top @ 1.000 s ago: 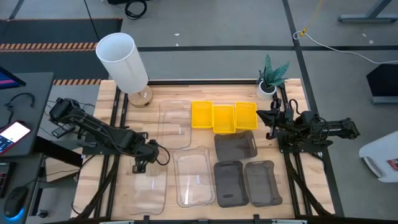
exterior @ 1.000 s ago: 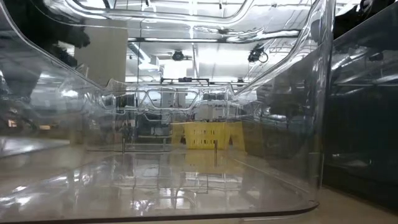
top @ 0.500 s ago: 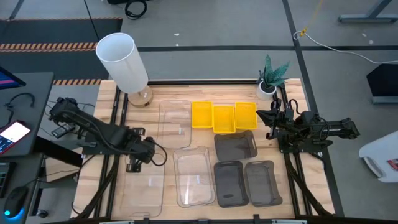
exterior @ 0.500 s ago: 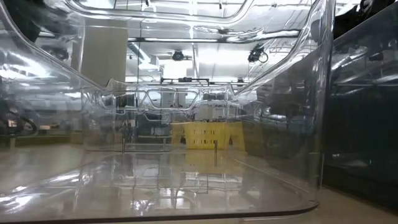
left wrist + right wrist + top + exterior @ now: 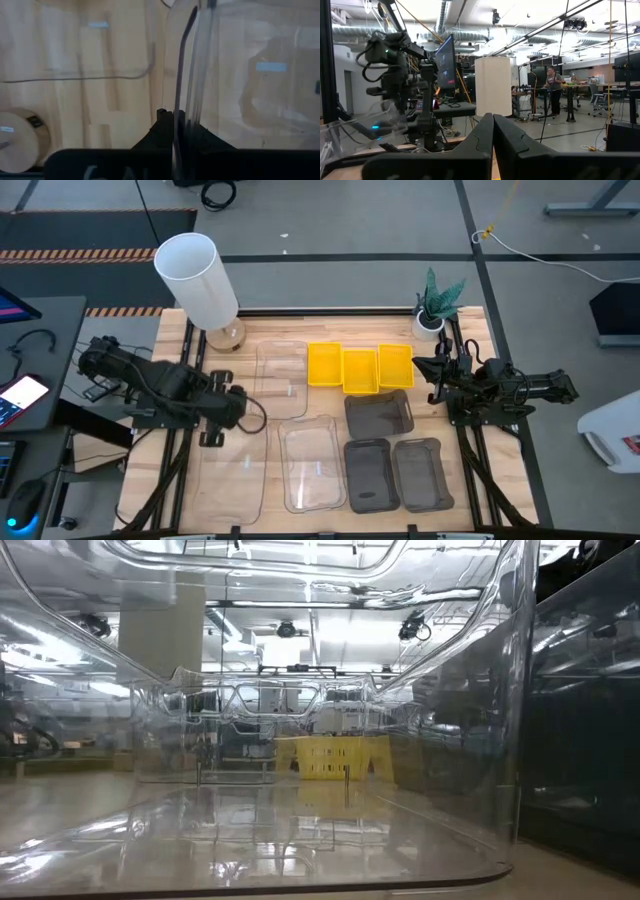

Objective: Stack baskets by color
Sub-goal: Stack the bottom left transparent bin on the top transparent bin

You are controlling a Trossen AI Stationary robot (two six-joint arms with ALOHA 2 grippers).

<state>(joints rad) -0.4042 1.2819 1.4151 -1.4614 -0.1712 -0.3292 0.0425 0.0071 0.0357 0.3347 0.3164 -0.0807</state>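
Observation:
My left gripper (image 5: 212, 436) is above the table's near left part, shut on the far edge of a clear basket (image 5: 235, 480). A second clear basket (image 5: 313, 463) lies beside it, and a third (image 5: 282, 378) lies farther back. Three yellow baskets (image 5: 360, 370) sit in a row at the far middle. Three dark grey baskets (image 5: 379, 416) rest flat on the near right. My right gripper (image 5: 425, 370) waits shut at the right edge, touching nothing, its fingers (image 5: 493, 125) pointing across the table. My left gripper pinches the clear basket's upright wall at its rim (image 5: 179, 107), with one finger on each side of the wall. The fingers come from above, pointing steeply down. The held end is raised off the table. Whether the basket's near end rests on the table, I cannot tell.
A tall white cylinder (image 5: 195, 275) on a round wooden base (image 5: 17, 140) stands at the far left corner. A small potted plant (image 5: 432, 315) stands at the far right. Bare wood lies between the far clear basket and the left arm.
My left gripper has risen, staying shut on the clear basket's wall, and has left the low view at its upper left. The basket's held far end has come up with it. The right arm has kept still.

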